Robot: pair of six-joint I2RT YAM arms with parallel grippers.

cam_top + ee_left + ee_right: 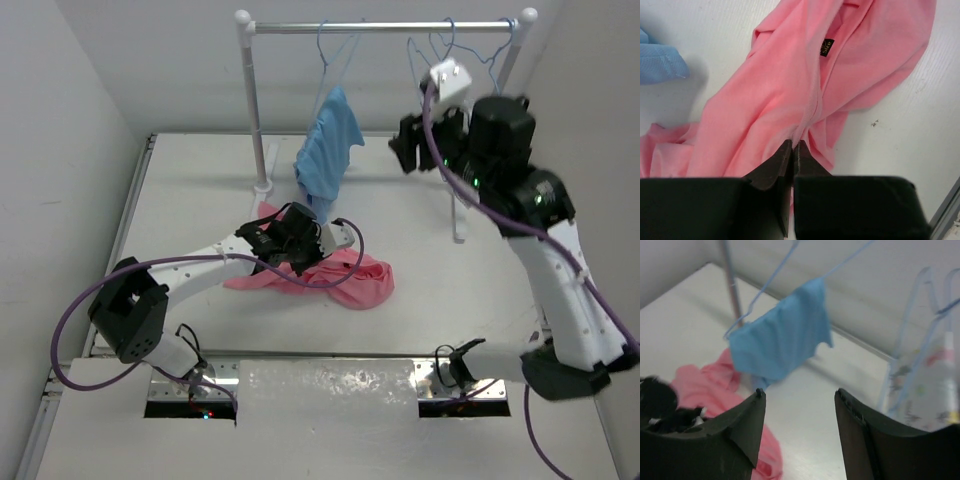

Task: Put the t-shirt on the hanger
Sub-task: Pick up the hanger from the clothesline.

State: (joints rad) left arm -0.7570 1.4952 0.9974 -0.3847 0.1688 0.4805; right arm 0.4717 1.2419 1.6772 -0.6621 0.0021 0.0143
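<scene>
At the tabletop (200,180) centre, the left pincer (792,145) clamps the crumpled salmon-pink cotton t-shirt (350,280) for lifting; the wide, empty right pincer (799,391) should next take the thin light-blue wire hanger (411,55).

Crumpled salmon-pink t-shirt (365,285) (neck label showing) on the table (200,180)

The t-shirt (360,285) is plain salmon pink with a small black label (826,47) lettered in gold. The far shirt (326,150) is light blue, the table (190,200) white, the cable (66,315) purple.
</scene>
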